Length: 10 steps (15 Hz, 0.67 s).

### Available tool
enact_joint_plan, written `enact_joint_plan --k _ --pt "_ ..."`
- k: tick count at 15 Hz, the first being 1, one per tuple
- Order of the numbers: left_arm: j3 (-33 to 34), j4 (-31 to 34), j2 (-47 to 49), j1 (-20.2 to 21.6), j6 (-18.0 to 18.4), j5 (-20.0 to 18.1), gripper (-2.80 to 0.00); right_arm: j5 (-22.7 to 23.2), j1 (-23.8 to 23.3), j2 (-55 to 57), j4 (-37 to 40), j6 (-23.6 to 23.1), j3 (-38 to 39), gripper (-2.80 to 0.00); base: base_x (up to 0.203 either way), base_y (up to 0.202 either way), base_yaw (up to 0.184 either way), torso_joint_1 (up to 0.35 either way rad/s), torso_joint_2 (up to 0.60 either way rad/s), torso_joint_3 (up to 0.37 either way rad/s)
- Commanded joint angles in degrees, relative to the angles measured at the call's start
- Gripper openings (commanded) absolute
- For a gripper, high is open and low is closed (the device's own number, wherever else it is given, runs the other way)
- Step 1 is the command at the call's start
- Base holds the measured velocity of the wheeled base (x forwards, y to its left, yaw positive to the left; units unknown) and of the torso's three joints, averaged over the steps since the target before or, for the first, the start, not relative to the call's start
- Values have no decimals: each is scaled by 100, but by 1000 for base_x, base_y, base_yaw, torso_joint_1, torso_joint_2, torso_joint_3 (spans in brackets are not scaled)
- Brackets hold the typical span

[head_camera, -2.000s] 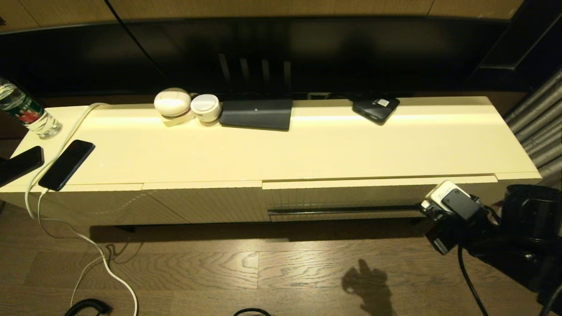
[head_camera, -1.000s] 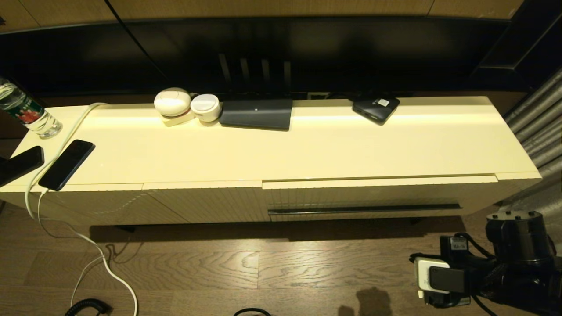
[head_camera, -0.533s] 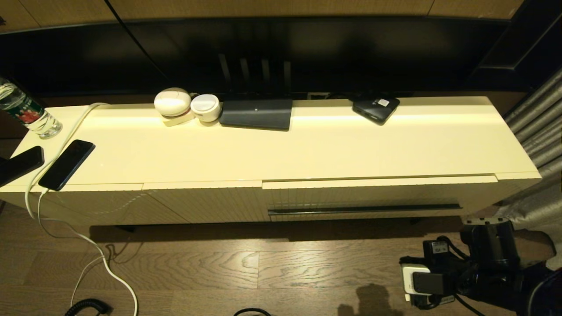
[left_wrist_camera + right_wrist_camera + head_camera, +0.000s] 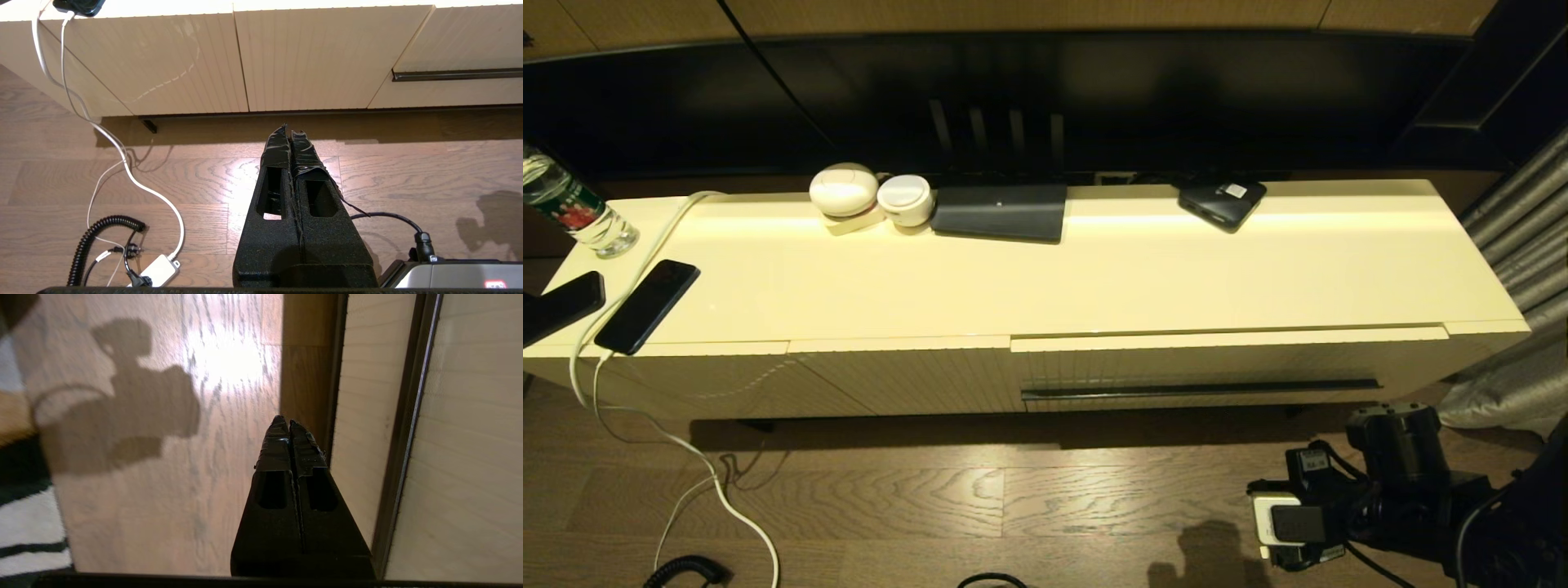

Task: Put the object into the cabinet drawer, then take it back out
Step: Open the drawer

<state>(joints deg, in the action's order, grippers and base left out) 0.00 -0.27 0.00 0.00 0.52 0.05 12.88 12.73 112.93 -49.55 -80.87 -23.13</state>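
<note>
The cabinet drawer (image 4: 1201, 359) is pushed in flush, its dark handle strip (image 4: 1201, 389) along the lower edge. It also shows in the left wrist view as the drawer (image 4: 461, 41), and in the right wrist view by its handle strip (image 4: 408, 428). The small label-free clear bottle is out of view. My right arm (image 4: 1388, 498) hangs low over the wooden floor, in front of the drawer's right end. My right gripper (image 4: 286, 420) is shut and empty, close beside the drawer front. My left gripper (image 4: 289, 130) is shut and empty over the floor, before the ribbed left panels.
A bottle with a green-red label (image 4: 572, 208) stands at the cabinet's far left, with two dark phones (image 4: 645, 306) and a white cable (image 4: 645, 245). White round cases (image 4: 843, 189), a dark flat box (image 4: 1001, 212) and a black device (image 4: 1221, 202) line the back. A coiled cable (image 4: 102, 237) lies on the floor.
My right arm has dropped from the right end of the drawer handle to low over the floor and drifted a little to the left. The drawer stays shut.
</note>
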Motion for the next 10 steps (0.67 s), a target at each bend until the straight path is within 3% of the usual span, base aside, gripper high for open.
enact_joint_plan --k 1,2,10 --pt "9 0 0 0 0 -5 -280 -135 -65 -51 -49 -47 55 -280 0 0 0 0 0 0" --pt "9 0 0 0 0 -3 -280 -138 -121 -114 -61 -36 105 0 0 0 0 0 0 0" --pt "9 0 0 0 0 4 -280 -119 -278 61 -11 -66 -104 0 0 0 0 0 0 0"
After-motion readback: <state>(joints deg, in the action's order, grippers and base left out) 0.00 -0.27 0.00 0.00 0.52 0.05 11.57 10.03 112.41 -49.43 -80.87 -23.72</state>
